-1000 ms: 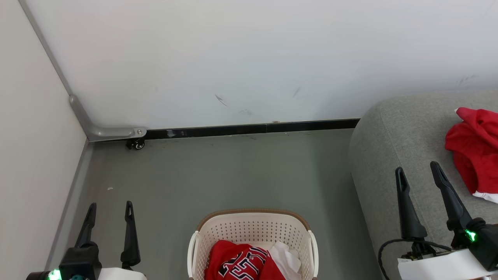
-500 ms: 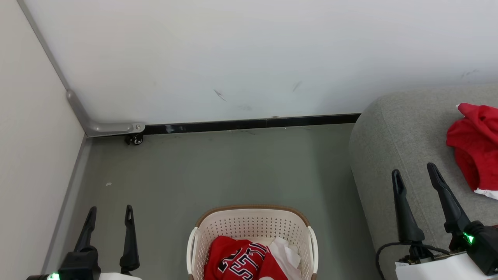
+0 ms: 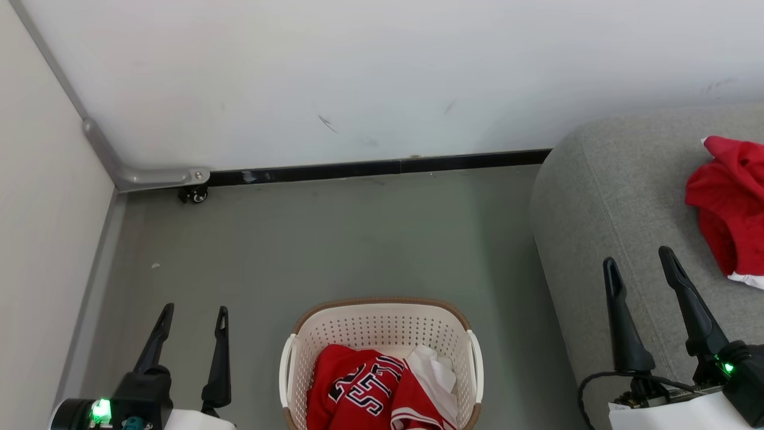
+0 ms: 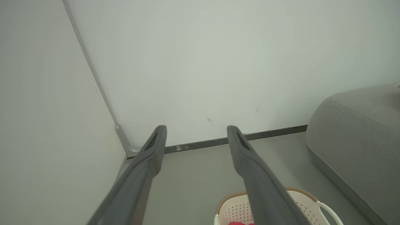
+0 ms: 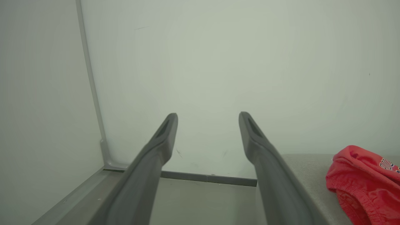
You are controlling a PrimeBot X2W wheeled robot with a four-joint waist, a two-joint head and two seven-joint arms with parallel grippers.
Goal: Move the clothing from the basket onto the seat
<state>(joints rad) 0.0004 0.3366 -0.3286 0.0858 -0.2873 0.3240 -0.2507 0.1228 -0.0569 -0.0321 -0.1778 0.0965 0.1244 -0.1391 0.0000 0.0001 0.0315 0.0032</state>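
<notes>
Clothing [image 3: 358, 388] untouched: left fingers [image 3: 221, 352] and right fingers [image 3: 621, 322] spread wide, empty.

Jersey [image 3: 358, 391]: red, black-and-white lettering, white-striped trim.
Shorts [image 3: 725, 203]: red, white edge.
Basket [image 3: 382, 328]: cream-white, perforated in rows of dots, brown rim.
Seat [image 3: 603, 197]: grey woven fabric.
Floor [image 3: 334, 239]: grey-green.
Wall [image 3: 382, 77]: white.
Skirting strip [image 3: 382, 168]: black.

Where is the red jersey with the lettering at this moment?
In the head view the jersey lies at the bottom centre, inside the basket on the floor, left of the grey seat.
</notes>
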